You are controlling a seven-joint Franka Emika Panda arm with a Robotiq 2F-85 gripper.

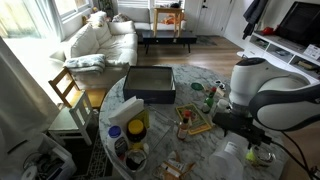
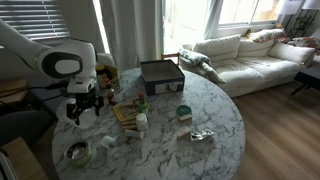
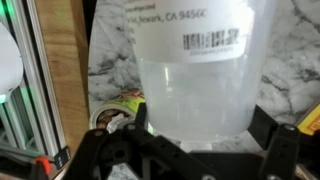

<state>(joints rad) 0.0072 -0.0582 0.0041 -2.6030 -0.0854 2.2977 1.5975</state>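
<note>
A translucent plastic tub (image 3: 195, 85) with a barcode label fills the wrist view, over the marbled round table (image 3: 110, 65). My gripper (image 3: 198, 135) is open, its black fingers (image 3: 132, 128) standing at either side of the tub's narrower end; I cannot tell whether they touch it. In both exterior views the gripper (image 1: 240, 125) (image 2: 85, 106) hangs low over the table's edge. The pale tub (image 1: 228, 158) shows just below it in an exterior view. A green and yellow open round container (image 3: 120, 100) lies beside the tub.
On the table (image 2: 220, 120) are a black box (image 1: 150, 83) (image 2: 160, 72), a wooden board (image 1: 192, 122) (image 2: 125, 112), a green lid (image 2: 184, 112), crumpled foil (image 2: 202, 135), an open round container (image 2: 77, 152). A wooden chair (image 1: 68, 90) and white sofa (image 1: 100, 40) stand beyond.
</note>
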